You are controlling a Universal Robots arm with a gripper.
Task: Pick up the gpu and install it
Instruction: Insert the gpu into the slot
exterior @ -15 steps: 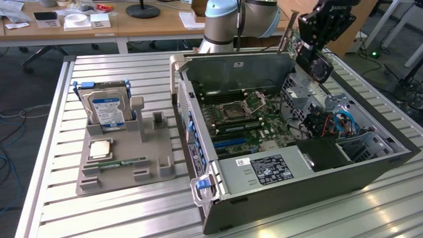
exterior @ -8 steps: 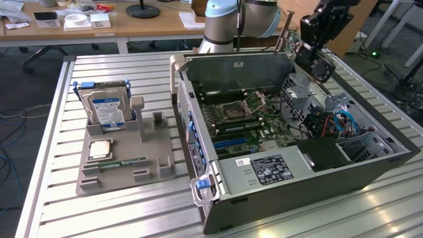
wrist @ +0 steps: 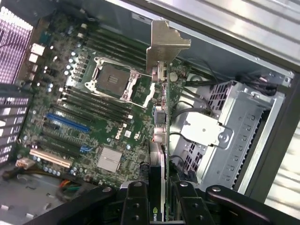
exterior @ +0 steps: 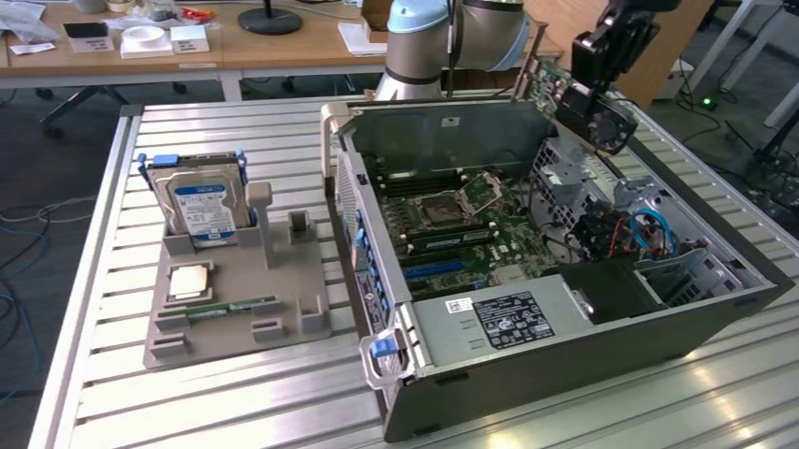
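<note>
Claw [wrist: 161,202] clamped on gpu [wrist: 160,117] above open case [exterior: 562,369]; drive cage [wrist: 234,124] just beside, mobo [wrist: 93,119] below.

**Site type:** robotics lab / test cell set up in an office-style rm.

**Evidence:**
- A silver and pale-blue robot arm [exterior: 431,37] stands behind a slatted aluminium-profile worktable [exterior: 225,402].
- On the table is an open-sided dark-grey desktop PC tower [exterior: 562,374] w/ its green motherboard [wrist: 108,108] exposed.
- Beside it, a grey moulded parts fixture [exterior: 238,323] has a silver hard drive w/ blue-white label [exterior: 202,208] upright in a slot.
- The black gripper [wrist: 159,208] is clamped on the gpu [wrist: 159,122], a thin dark expansion card w/ silvery bracket, above the open case.
- Bkgd: light wooden desks [exterior: 250,51] carrying small white items [exterior: 148,39]. Loose cables [exterior: 19,224] lie beside the table.
</note>
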